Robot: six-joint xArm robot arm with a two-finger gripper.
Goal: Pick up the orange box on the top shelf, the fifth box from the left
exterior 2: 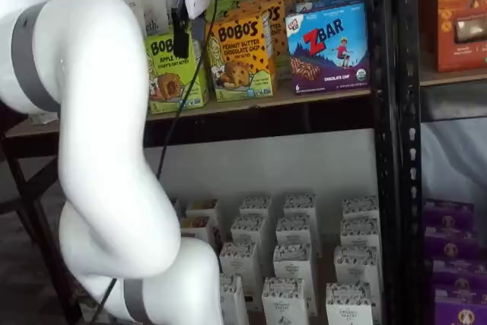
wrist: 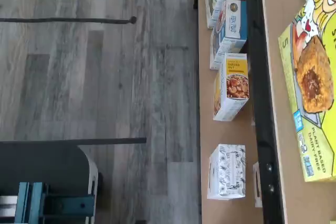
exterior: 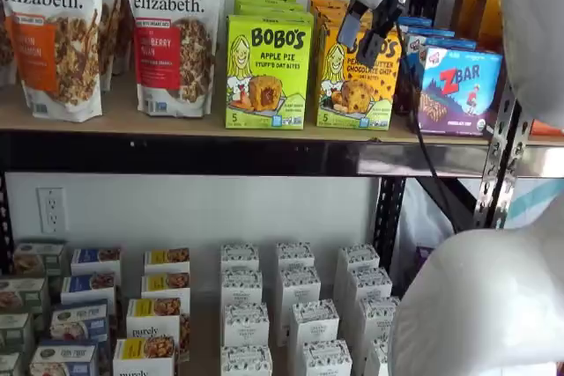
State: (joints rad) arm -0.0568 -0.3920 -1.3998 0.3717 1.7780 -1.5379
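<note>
The orange box (exterior: 352,85), a Bobo's Peanut Butter Chocolate Chip carton, stands upright on the top shelf (exterior: 176,121) between a lime-green box and a blue box. It shows in both shelf views (exterior 2: 240,55). My gripper (exterior: 357,41) hangs tilted in front of the box's upper part, with a gap between its two black fingers and nothing in them. In a shelf view one finger (exterior 2: 180,32) shows side-on, out in front of the shelf. The wrist view shows the shelf board (wrist: 278,24) and its black rail (wrist: 260,77), but not the orange box.
The lime-green Apple Pie box (exterior: 267,72) stands left of the orange box; the ZBar box (exterior: 460,90) stands right. Granola bags (exterior: 53,33) fill the shelf's left end. Small white boxes (exterior: 295,305) line the lower shelf. A black upright (exterior 2: 388,112) stands right of the ZBar box.
</note>
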